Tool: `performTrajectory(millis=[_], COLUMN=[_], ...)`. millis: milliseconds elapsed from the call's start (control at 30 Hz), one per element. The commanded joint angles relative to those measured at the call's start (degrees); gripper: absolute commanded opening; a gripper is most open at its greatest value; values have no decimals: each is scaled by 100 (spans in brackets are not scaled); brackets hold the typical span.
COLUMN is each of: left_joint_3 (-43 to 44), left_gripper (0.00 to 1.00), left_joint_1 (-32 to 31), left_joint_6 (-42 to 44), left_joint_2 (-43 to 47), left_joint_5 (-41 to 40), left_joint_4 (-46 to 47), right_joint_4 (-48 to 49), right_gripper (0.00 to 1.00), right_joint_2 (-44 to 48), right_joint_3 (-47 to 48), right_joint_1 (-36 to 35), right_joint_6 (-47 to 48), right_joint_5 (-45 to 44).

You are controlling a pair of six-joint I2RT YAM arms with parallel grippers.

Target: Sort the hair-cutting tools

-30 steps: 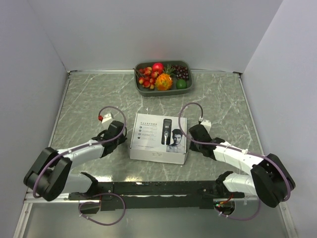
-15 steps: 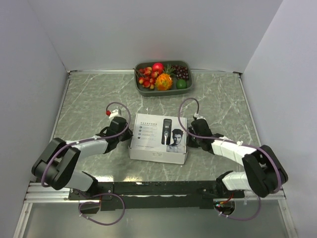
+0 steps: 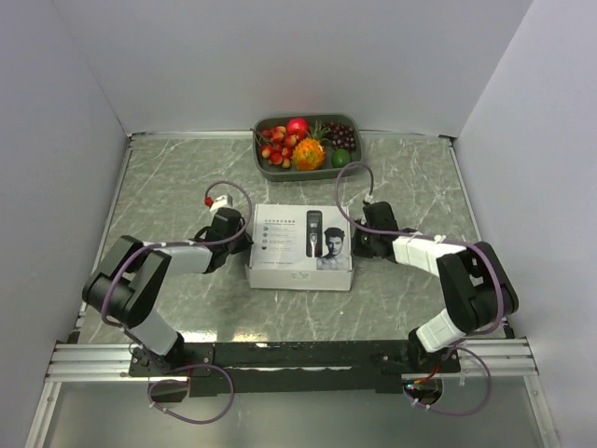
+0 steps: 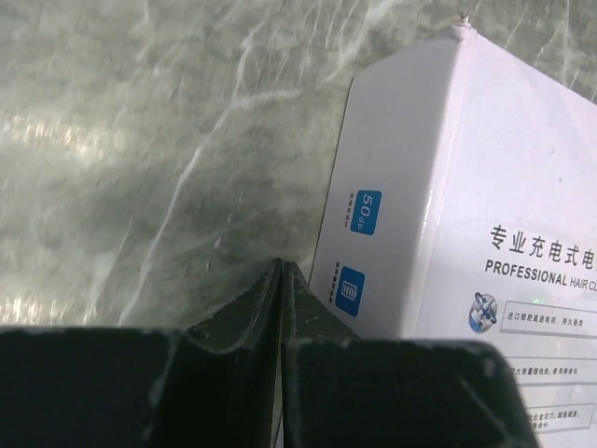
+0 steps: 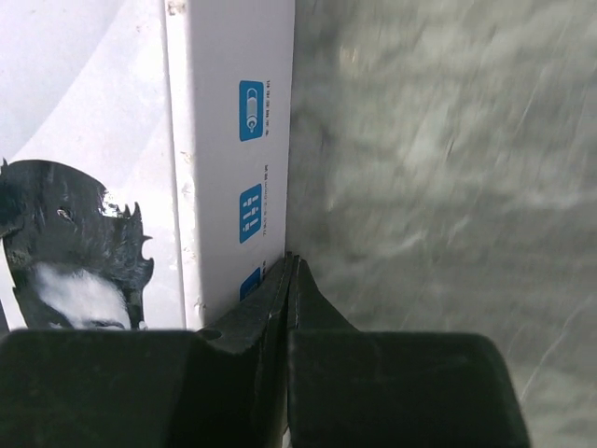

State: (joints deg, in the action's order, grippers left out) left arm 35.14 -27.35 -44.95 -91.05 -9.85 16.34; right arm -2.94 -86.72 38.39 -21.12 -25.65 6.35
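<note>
Two pairs of jaws, both pressed shut and holding nothing. The left gripper [image 3: 244,245] has its tips at the foot of the white box's [image 3: 298,269] left wall; the right gripper [image 3: 357,245] is at the foot of its right wall. The box lies flat on the table [image 3: 177,182] between them. No hair-cutting tools can be seen — only a printed clipper [image 3: 314,231] on the lid.

- A white printed box [image 3: 300,247] lies flat in the middle of the green marbled worktop [image 3: 168,187], its top showing a man's face and a clipper picture.
- The left end effector [image 3: 245,245] sits at the box's left side, the right end effector [image 3: 358,245] at its right side.
- The left arm [image 3: 177,257] and right arm [image 3: 420,250] lie low, reaching inward.
- A grey tray [image 3: 308,175] of colourful fruit [image 3: 308,154] stands at the far edge.
</note>
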Motion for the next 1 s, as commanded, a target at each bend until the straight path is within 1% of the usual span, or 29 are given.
performTrajectory(millis=[0, 100, 233, 333, 400, 433, 467, 500, 533, 600, 633, 667, 700, 800, 967], left_joint_3=[563, 783, 872, 767, 557, 486, 468, 459, 424, 406, 380, 363, 380, 345, 29], left_gripper=[9, 9, 9, 11, 12, 13, 13, 16, 18, 21, 22, 24, 29, 31, 37], left_joint_1=[-174, -139, -139, -139, -139, -139, -139, -139, -139, -139, -139, -139, -139, -130, -60], left_joint_6=[-23, 48, -31, -93, -180, -198, -216, -207, -207, -207, -216, -216, -225, -198, -260], left_joint_2=[-255, -370, -414, -213, 121, 313, 402, 490, 639, 789, 912, 957, 1001, 1141, 1282], left_joint_5=[941, 1028, 1099, 1003, 591, 293, 177, 54, -147, -377, -569, -641, -702, -861, -1019], left_joint_4=[651, 607, 573, 371, 108, -24, -330, -464, -587, -938, -1044, -1141, -1359, -1615, -1616], right_joint_4=[1085, 1068, 962, 778, 480, 392, 330, 138, 57, -118, -137, -180, -215, -373, -768], right_gripper=[0, 0, 0, 0, 0, 8, 11, 14, 19, 25, 31, 33, 36, 39, 40], right_joint_2=[-433, -609, -768, -593, -452, -286, -197, -14, 75, 355, 436, 515, 646, 753, 577], right_joint_3=[494, 643, 836, 784, 766, 731, 705, 679, 618, 538, 451, 406, 336, 231, 230], right_joint_1=[64, 143, 214, 232, 232, 232, 232, 240, 232, 258, 310, 346, 381, 486, 521], right_joint_6=[59, 182, 253, 332, 359, 402, 420, 446, 490, 491, 438, 394, 351, 122, -54], right_joint_5=[964, 1052, 1167, 843, 351, 219, 96, -236, -405, -835, -941, -1012, -1117, -1197, -1549])
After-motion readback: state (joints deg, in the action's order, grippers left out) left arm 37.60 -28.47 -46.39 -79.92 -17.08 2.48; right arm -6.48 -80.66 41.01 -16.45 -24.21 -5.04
